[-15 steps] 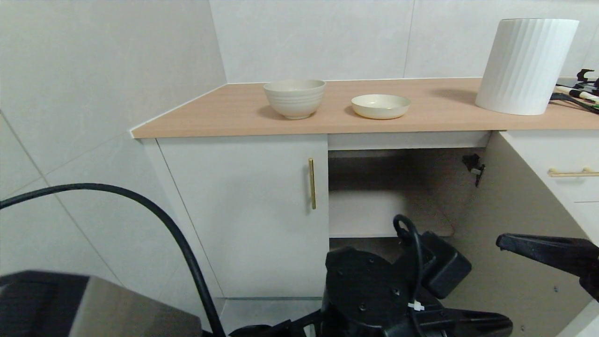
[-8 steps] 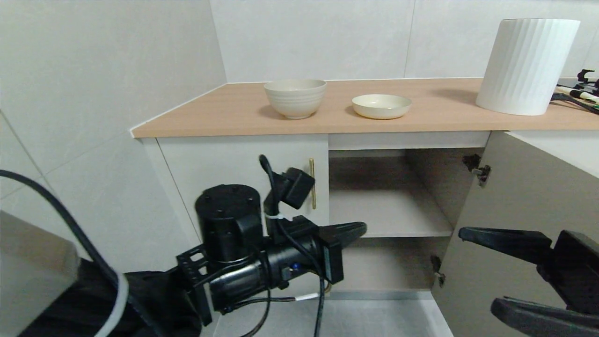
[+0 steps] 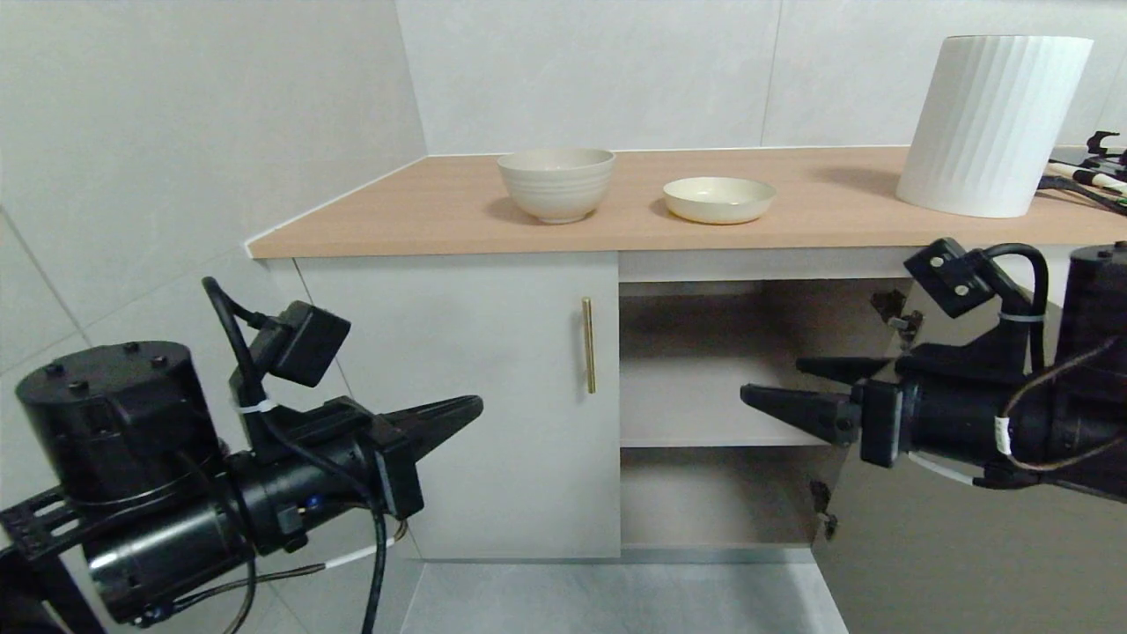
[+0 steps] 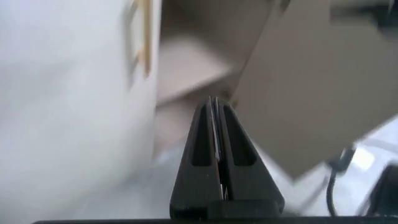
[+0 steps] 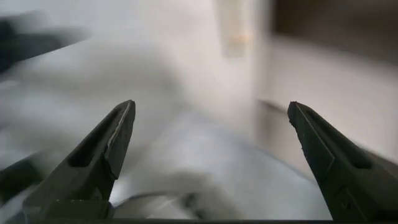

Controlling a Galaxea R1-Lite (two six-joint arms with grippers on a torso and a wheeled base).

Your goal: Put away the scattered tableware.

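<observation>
My left claw (image 3: 467, 408) is pressed tight together, holding nothing, in front of the closed cabinet door (image 3: 493, 396). My right claw (image 3: 775, 380) is spread wide and empty before the open compartment's shelf (image 3: 696, 409) (my right arm hides much of the open door (image 3: 924, 546)). The bowl (image 3: 555, 183) and the shallow dish (image 3: 718, 199) sit apart on the wooden surface (image 3: 423, 220) above. The utensils (image 3: 1087, 172) at the far right are cut off by the frame
</observation>
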